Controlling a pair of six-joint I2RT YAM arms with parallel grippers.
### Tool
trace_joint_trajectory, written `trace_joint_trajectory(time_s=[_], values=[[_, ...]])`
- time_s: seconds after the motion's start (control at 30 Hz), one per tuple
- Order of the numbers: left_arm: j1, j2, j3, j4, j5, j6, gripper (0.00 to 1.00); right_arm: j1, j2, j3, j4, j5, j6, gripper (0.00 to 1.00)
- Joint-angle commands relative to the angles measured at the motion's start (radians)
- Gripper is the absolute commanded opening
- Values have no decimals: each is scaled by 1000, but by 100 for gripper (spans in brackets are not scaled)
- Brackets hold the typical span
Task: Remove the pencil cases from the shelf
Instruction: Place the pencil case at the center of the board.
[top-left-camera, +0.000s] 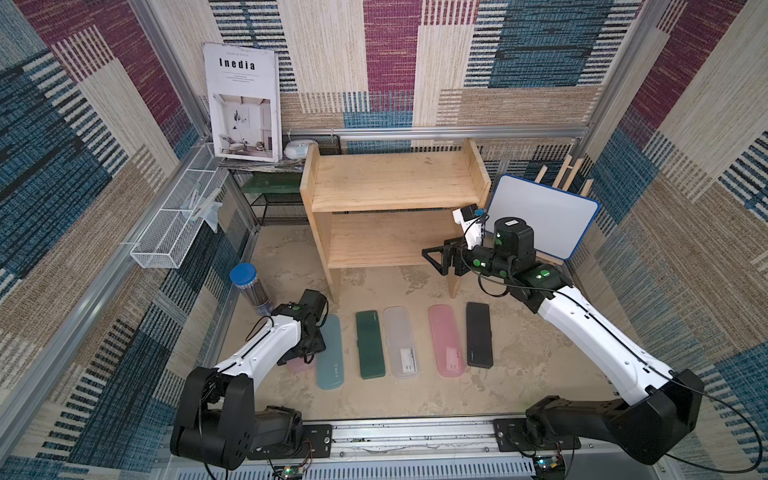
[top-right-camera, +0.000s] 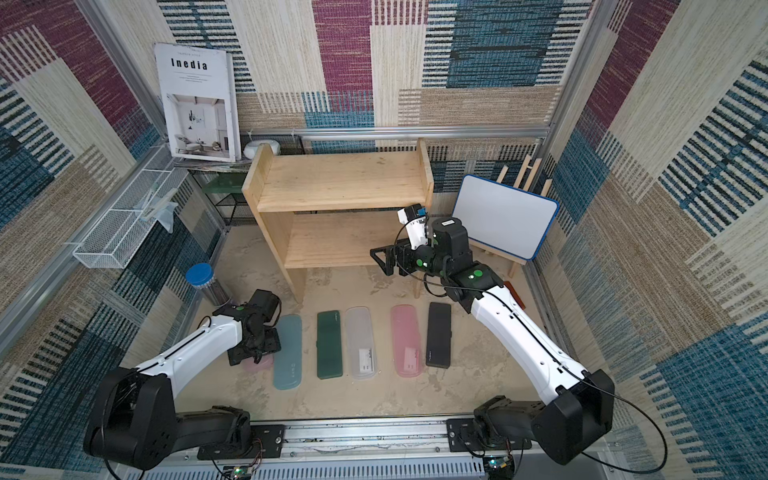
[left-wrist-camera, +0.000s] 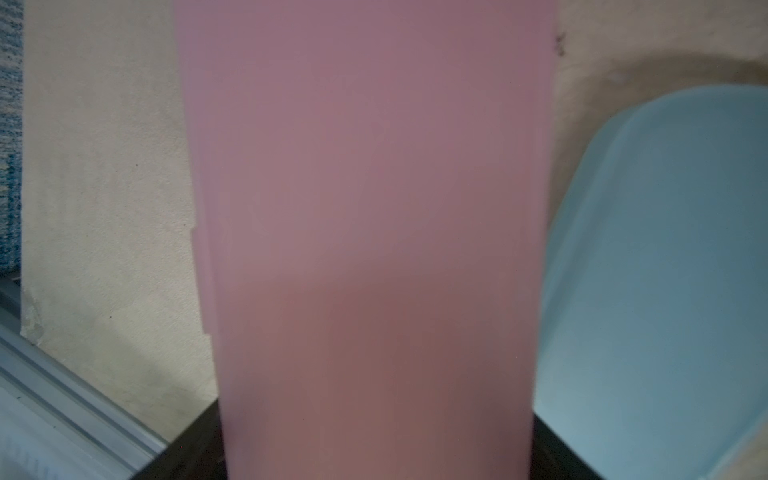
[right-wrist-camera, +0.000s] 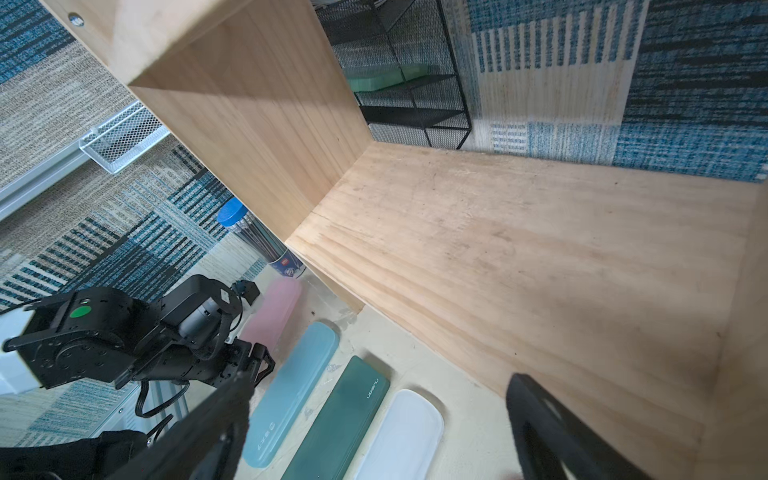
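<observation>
We see a pale wood shelf (top-left-camera: 395, 183); at its six o'clock, a light blue case (top-left-camera: 330, 353), dark green case (top-left-camera: 368, 345), frosted case (top-left-camera: 401, 343), pink case (top-left-camera: 445, 340) and black case (top-left-camera: 479, 334). The walls (top-left-camera: 540, 50) show blue, maroon and beige patchwork.

top views: overhead | left wrist: close, downward | right wrist: into shelf (right-wrist-camera: 498, 270)

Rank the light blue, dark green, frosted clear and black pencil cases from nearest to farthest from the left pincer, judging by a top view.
1. Light blue case: directly beside the left pincer.
2. Dark green case: next along the row.
3. Frosted clear case: middle of the row.
4. Black case: far end, toward the robot's right.
</observation>
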Motion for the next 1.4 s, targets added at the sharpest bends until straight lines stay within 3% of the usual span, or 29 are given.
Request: trace_joint_trajectory(time_s=[0.0,0.2,0.37,0.43,0.57,0.67,0.83,1.13,1.2,1.33,1.37], values=[[2,-1,10,-40,-47,-27,93,-2,1,-2,-2,-27,1,100],[2,-80,15,-61,-96,-49,99,-5,-4,-9,1,-28,-4,100],[3,-206,-5,12,-69,-48,95,-9,-5,-20,11,-21,-2,100],[16,-201,-3,10,-80,-64,86,-8,-8,-26,19,-23,4,100],[70,-106,15,-15,-82,-70,51,-11,-13,-41,30,-23,11,100],[123,-69,-21,60,-9,-69,34,-10,-10,-46,26,-15,5,100],[206,-50,-78,144,87,-53,31,-12,-10,-62,12,8,-4,100],[238,-64,-128,199,195,-20,42,-21,-40,-87,0,56,-12,100],[235,-110,-104,201,219,4,58,-23,-53,-78,-8,89,-23,100],[230,-344,-78,256,197,72,93,-31,-104,-71,-3,192,-44,100],[230,-405,-78,283,182,101,97,-35,-116,-71,-2,217,-50,100]])
